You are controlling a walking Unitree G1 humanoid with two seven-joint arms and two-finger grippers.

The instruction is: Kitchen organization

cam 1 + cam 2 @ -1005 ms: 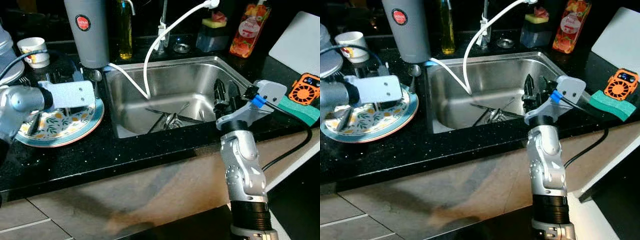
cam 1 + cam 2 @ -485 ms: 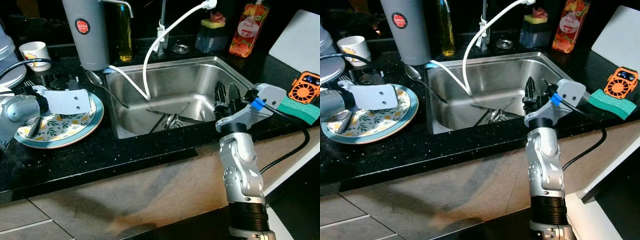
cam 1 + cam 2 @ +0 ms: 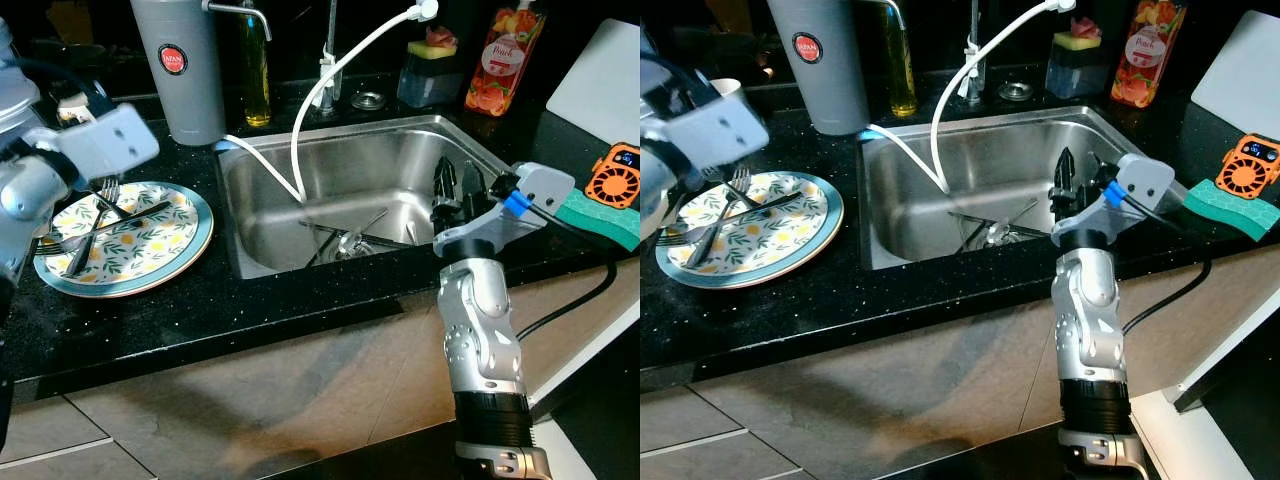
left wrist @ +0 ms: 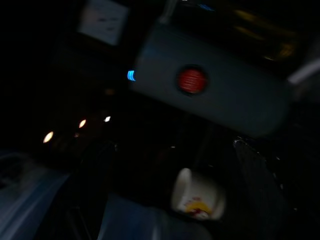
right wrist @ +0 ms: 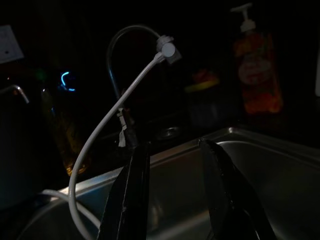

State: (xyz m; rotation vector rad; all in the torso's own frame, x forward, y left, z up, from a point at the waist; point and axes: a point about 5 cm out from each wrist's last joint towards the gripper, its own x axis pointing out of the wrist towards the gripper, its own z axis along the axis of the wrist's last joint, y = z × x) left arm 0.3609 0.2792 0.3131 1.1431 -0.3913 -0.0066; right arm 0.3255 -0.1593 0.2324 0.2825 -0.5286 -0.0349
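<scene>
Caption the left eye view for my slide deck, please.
Right pincer open over the sink; cutlery on the floral plate.

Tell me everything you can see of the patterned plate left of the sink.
The plate is round, glossy like ceramic, cream with a leaf-and-fruit print and a blue-green rim edged in pink. It lies flat on the black countertop beside the sink. Two forks and a dark utensil lie crossed on it.

Behind the sink (image 3: 400, 150) on the black bench (image 3: 250, 310) stand a red soap bottle (image 3: 494, 62), a yellow oil bottle (image 3: 255, 65) and a grey canister (image 3: 180, 65). A white hose (image 3: 335, 75) arcs into the sink. An orange fan (image 3: 617, 176) lies to its right.
</scene>
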